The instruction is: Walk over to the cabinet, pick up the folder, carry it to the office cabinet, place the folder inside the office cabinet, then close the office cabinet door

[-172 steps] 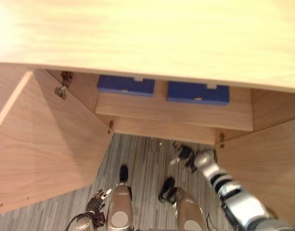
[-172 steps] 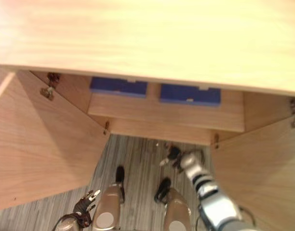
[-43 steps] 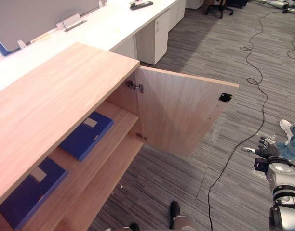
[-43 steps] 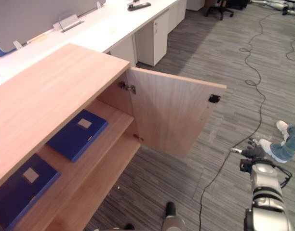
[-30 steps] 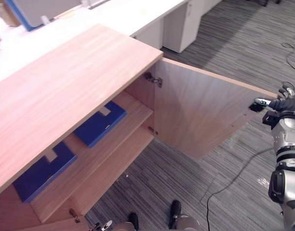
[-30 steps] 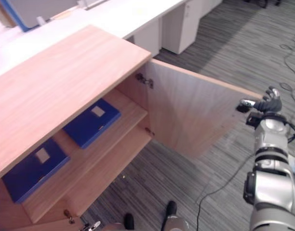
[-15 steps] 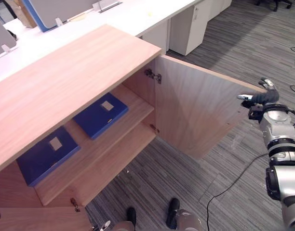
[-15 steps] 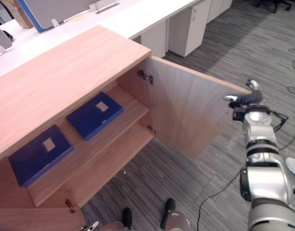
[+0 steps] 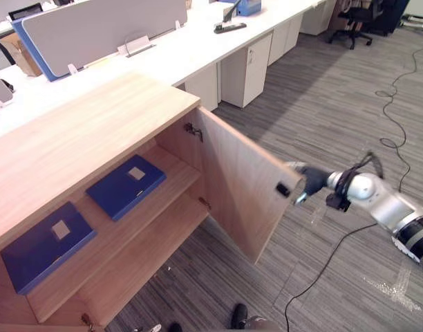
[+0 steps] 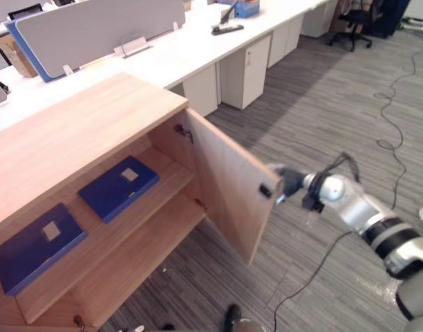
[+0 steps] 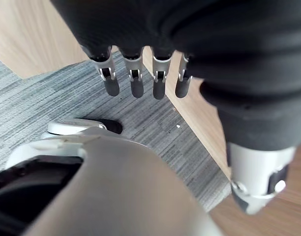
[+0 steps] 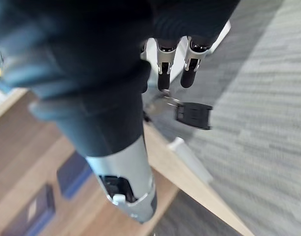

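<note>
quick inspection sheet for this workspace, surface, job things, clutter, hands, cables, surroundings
surface: light wooden cabinet, its right door standing partly open
job's things: two dark blue folders lie flat, apart, on the upper shelf; lower shelf: nothing seen
clutter: flat black object on the long white desk
hands: right hand open at the door's free edge by its small black catch; left hand open, holding nothing
cables: thin black cable on the grey striped carpet
surroundings: grey divider screen, black office chair
</note>
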Available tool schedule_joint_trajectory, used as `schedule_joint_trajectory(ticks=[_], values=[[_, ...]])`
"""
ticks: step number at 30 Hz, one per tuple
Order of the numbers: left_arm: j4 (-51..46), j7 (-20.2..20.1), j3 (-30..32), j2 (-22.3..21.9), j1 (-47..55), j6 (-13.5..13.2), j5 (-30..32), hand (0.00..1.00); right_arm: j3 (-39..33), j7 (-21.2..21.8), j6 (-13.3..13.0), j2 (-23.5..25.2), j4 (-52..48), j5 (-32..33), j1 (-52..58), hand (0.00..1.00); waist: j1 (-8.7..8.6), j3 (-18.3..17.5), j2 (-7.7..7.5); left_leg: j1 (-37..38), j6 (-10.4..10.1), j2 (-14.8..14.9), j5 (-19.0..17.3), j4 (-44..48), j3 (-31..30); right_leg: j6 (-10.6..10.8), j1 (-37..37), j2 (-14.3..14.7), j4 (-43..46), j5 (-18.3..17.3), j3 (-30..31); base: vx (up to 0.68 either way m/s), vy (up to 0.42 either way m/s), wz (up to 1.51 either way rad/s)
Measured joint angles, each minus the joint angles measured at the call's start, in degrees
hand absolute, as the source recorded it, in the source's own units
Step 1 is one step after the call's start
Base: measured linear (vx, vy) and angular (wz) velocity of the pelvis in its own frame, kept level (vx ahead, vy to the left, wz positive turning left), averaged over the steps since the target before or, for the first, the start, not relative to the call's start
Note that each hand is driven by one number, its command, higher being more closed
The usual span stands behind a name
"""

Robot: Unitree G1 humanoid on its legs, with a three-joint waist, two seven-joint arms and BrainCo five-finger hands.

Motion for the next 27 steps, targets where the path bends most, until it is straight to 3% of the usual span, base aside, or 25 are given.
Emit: schedule_joint_trajectory(ticks=[3, 4, 8, 13, 21, 23, 24, 27], values=[[0.2, -0.6, 1.4, -0.2, -0.5, 0.2, 0.6, 0.0, 1.9, 3.0, 1.8, 0.5, -10.2, 9.9, 5.3, 0.0, 0.61, -0.2, -0.5, -1.1, 1.0, -0.2, -1.6, 1.4, 0.1, 0.1, 0.4, 0.0, -0.9, 0.1, -0.2, 0.04, 0.036, 0.11], [0.1, -0.8, 1.6, -0.2, -1.1, 0.2, 1.2, 0.0, 2.1, 3.6, 2.5, 1.3, -12.2, 13.7, 6.2, 0.0, 1.72, -0.2, -0.54, -1.0, 1.3, -0.5, -1.9, 0.7, 0.1, 0.2, 0.4, -0.1, -0.9, 0.1, -0.2, 0.08, 0.08, 0.21], [0.8, -1.4, 2.5, -0.1, -1.4, 0.2, 2.2, 0.0, 3.4, 7.4, 4.8, 1.6, -14.7, 23.0, 7.2, 0.0, 3.71, -0.2, -0.89, -0.8, 1.9, -2.2, -1.7, -2.9, -1.3, 1.1, 0.3, -1.6, -0.8, 0.9, -0.4, 0.11, 0.118, 0.48], [2.0, -1.4, 3.5, 0.8, -0.9, 0.3, 3.3, 0.0, 9.2, 14.5, 5.8, 1.9, -21.8, 29.0, 9.6, 0.0, 4.69, -0.3, -3.04, 0.9, 2.5, -3.1, -1.6, -3.8, -1.7, 1.3, 3.0, -2.0, -2.9, 3.0, -0.4, 0.15, 0.077, 0.09], [2.0, -1.4, 3.3, 0.9, -2.7, 0.1, 4.3, 0.0, 9.2, 14.3, 6.5, 6.7, -15.9, 32.3, 14.9, 0.0, 5.37, 0.2, -3.37, -0.5, 4.0, -3.6, -0.8, 0.0, -3.0, 1.6, 7.4, -2.3, -5.6, 2.1, -5.2, 0.03, -0.022, 0.3], [2.0, -1.3, 3.1, 0.9, -3.0, 0.2, 4.3, 0.0, 7.7, 13.8, 6.4, 8.9, -12.1, 32.2, 20.4, 0.0, 6.23, 0.5, -3.44, -2.2, 6.0, -3.5, -1.7, 3.4, 2.4, 1.8, 8.9, -2.8, -6.1, 1.6, -8.0, -0.05, 0.019, 0.66], [2.1, -1.3, 2.9, 0.8, -3.1, 0.2, 4.3, 0.0, 5.9, 13.4, 6.4, 11.3, -8.3, 31.9, 24.7, 0.0, 6.32, 0.9, -3.32, -3.0, 8.8, -2.3, -3.8, 5.7, 9.8, 1.8, 10.1, -2.8, -6.4, 1.3, -10.3, -0.03, 0.038, 0.81], [2.3, -1.3, 2.0, 1.1, -3.0, 0.5, 4.3, 0.0, -0.1, 10.0, 6.3, 21.3, 6.1, 26.8, 31.5, 0.0, 6.18, 1.7, -2.94, -3.1, 9.3, 1.2, -5.7, 7.5, 24.0, 2.3, 11.9, -3.5, -6.7, 1.1, -15.0, -0.01, 0.074, 0.85]])
